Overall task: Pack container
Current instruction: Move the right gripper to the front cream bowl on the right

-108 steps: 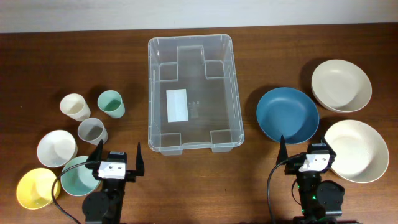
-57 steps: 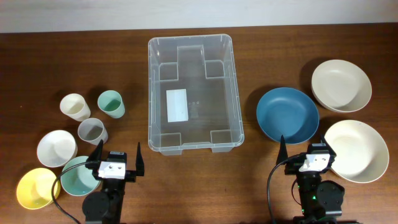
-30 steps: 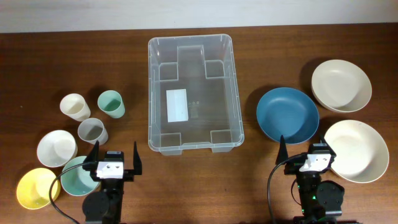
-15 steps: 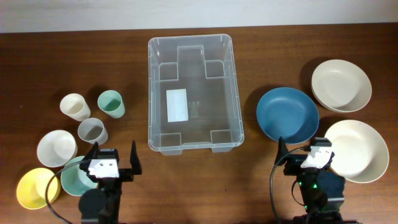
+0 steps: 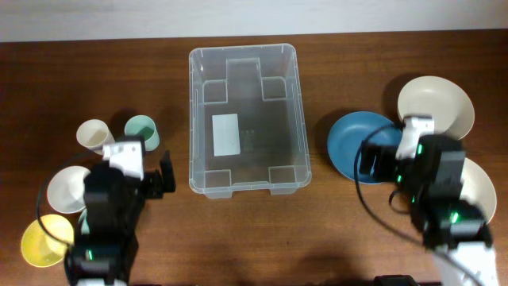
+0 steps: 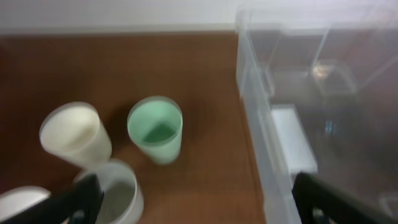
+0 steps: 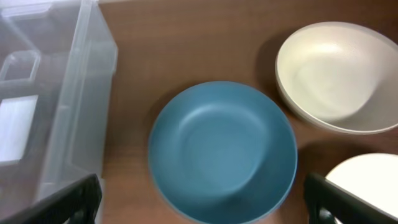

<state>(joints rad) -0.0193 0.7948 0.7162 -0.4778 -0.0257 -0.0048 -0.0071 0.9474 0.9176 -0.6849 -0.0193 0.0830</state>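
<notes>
The worktop point(image 5: 254, 246) is smooth, dark brown wood. The container point(image 5: 242, 50), a clear plastic rectangle with rounded corners and a rimmed edge, sits between the two grippers, right of the left gripper point(image 6: 196, 183) and left of the right gripper point(image 7: 200, 182). A white label point(image 5: 226, 133) lies on its floor. In both wrist views its walls are blurred and cut off.

The round, matte blue bowl point(image 7: 222, 151) lies under the right gripper, whose fingers are spread wide to either side of it. Ahead and to the right is a cream bowl point(image 7: 339, 74). A second cream bowl point(image 7: 370, 180) is cut off at the corner.

The left gripper is spread wide too. Ahead of it stand a green cup point(image 6: 155, 127) and a cream cup point(image 6: 74, 134), and a grey cup point(image 6: 118, 196) is partly cut off near its left finger.
</notes>
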